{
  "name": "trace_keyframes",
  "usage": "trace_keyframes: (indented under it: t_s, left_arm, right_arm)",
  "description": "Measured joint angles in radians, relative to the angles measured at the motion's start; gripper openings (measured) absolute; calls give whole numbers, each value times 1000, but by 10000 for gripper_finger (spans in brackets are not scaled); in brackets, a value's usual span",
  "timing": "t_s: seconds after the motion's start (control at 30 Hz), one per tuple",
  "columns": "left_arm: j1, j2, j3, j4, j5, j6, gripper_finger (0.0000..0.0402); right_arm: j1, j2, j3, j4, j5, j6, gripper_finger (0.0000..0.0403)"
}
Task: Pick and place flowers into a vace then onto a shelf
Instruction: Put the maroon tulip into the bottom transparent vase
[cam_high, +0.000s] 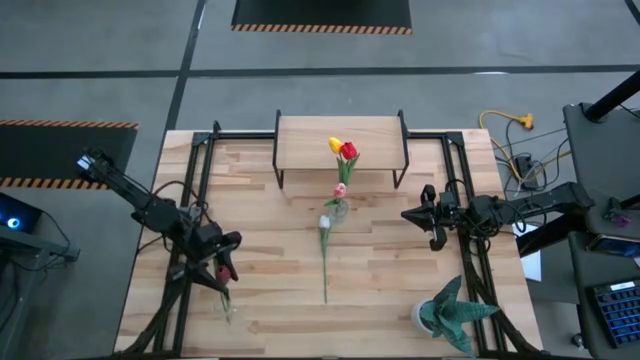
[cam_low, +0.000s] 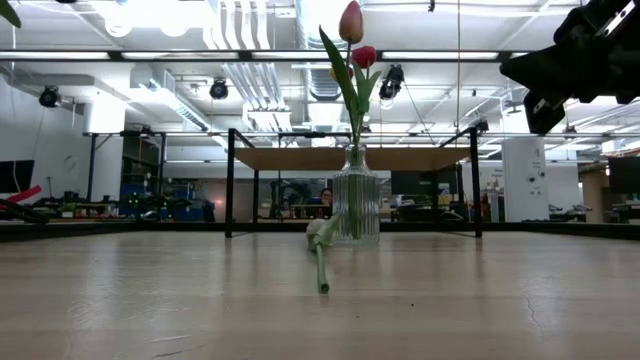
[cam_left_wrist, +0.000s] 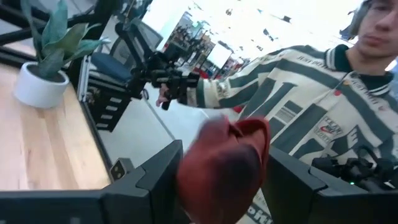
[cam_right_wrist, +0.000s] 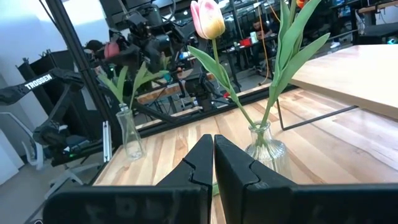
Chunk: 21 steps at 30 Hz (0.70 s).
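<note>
My left gripper (cam_high: 224, 266) hovers over the table's near left part, holding a red tulip (cam_left_wrist: 224, 168). That tulip's green stem and leaves run down toward a small clear bottle (cam_right_wrist: 130, 140). A ribbed glass vase (cam_high: 338, 210) stands mid-table before the shelf (cam_high: 340, 140) and holds yellow, red and pink tulips (cam_low: 352, 50). One white tulip (cam_high: 324, 250) lies flat on the table, its head against the vase's foot (cam_low: 318, 232). My right gripper (cam_right_wrist: 213, 155) is shut and empty, raised to the right of the vase. My left gripper has the red tulip's head (cam_left_wrist: 249, 134) between its two fingers (cam_left_wrist: 155, 177), one on each side. The head fills the gap. The stem (cam_high: 228, 300) hangs below toward the small bottle; whether its end stands inside the bottle, I cannot tell.
A spiky teal potted plant (cam_high: 452, 315) in a white pot sits at the near right corner. Black frame rails (cam_high: 200, 180) run along both table sides. A person in a striped sweater (cam_left_wrist: 298, 93) stands beyond the table's near edge. The white tulip's stem lies between vase and near edge.
</note>
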<state>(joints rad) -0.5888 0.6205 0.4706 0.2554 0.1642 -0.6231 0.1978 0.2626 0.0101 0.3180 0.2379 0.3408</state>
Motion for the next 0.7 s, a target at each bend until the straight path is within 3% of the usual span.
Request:
trace_keyframes:
  t_s: [0.7]
  left_arm:
    - [0,-76,-1,59,-1,0,179]
  right_arm:
    - [0,0,0,0,0,0,8]
